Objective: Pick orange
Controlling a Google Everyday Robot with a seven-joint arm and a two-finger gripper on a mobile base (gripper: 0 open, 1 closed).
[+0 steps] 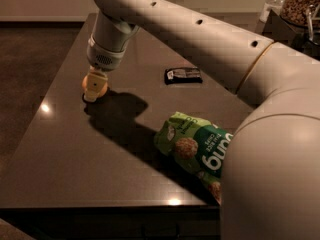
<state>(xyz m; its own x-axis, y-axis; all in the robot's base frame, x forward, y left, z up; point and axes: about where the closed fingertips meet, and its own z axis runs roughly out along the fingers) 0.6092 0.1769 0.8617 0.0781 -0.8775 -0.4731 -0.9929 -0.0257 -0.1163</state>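
The orange point(104, 87) is a small round fruit on the dark table point(75, 154), at its left side. Only parts of it show, on either side of the pale yellow gripper point(92, 90). The gripper slants down over the orange and reaches to the table top at that spot. The arm comes in from the upper right and crosses the table.
A green snack bag point(192, 146) with round chip pictures lies at the front right, partly behind my arm. A small black packet point(183, 75) lies mid-table behind it. A jar of grains point(300, 4) stands at the far right. The table's left and front edges are near.
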